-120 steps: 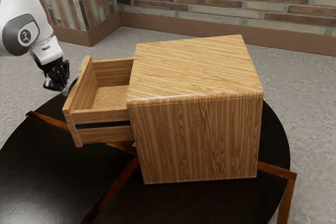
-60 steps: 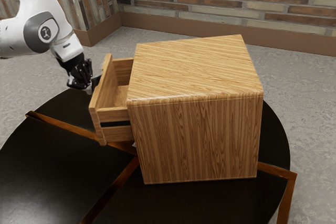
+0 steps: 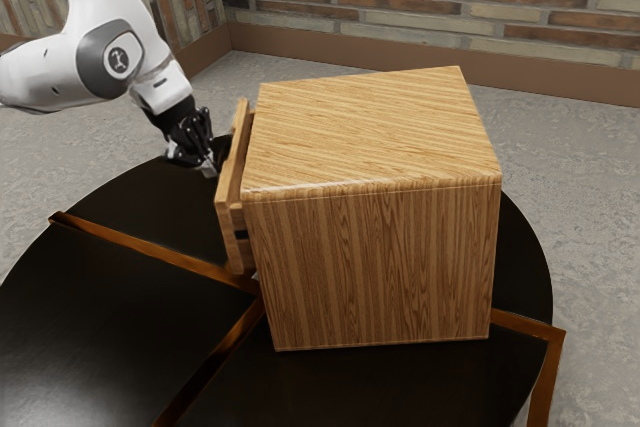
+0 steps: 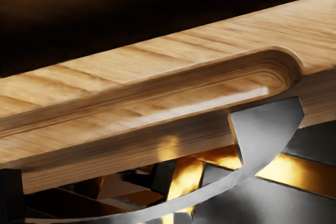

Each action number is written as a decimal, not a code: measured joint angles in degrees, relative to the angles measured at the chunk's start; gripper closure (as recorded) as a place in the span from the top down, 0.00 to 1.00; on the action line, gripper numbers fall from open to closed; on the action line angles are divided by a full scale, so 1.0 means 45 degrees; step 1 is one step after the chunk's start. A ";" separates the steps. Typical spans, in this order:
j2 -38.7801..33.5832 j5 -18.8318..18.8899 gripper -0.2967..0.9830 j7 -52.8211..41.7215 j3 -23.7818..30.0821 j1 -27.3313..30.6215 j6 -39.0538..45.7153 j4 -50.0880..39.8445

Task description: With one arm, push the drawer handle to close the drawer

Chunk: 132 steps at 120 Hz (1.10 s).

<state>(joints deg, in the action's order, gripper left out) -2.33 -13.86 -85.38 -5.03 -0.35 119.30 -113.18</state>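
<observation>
Since the earlier frames, the wooden drawer (image 3: 233, 192) is being pushed much farther into the cabinet (image 3: 372, 262), and the white arm (image 3: 60, 67) is being carried along toward the exterior view's right. The drawer is now being held almost closed: its front panel is being kept slightly apart from the cabinet's open side, with a narrow part of the drawer being left exposed between them. In the wrist view, a long, round-ended groove (image 4: 210, 85) is being displayed along the panel's upper edge, and a curved, silvery handle (image 4: 268, 129) is being revealed at the panel's outer face.

The black claw (image 3: 208, 169) is being positioned at that outer face, by the handle, and is being tilted downward toward it. Contact between claw and handle is being obscured, and whether the claw is being kept released or clenched cannot be told.

The cabinet, box-shaped and striped with light and dark wood grain, is being supported upright by a round black table (image 3: 110, 337). The tabletop is being crossed by coppery-orange strips (image 3: 150, 246), which are being lit to a bright gold in the wrist view. Farther out, the table is being surrounded by a mottled gray floor (image 3: 570, 197), and the scene is being bordered by brick walls (image 3: 430, 7) with a brown baseboard (image 3: 450, 75).
</observation>
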 joint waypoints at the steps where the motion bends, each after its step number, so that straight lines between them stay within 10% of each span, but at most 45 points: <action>1: 0.0008 -0.0007 0.16 0.0004 0.0015 -0.0011 0.0006 0.0007; 45: 0.0474 -0.0116 0.17 0.0265 0.1165 0.0311 0.0299 0.0474; 87: 0.0143 0.1151 0.16 0.1109 -0.1250 -0.1645 -0.1454 0.1909; 132: 0.0134 0.3179 0.63 0.6882 -0.1355 0.1593 -0.6174 0.5179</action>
<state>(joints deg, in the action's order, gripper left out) -1.73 0.44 -54.41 -11.13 6.82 91.52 -89.88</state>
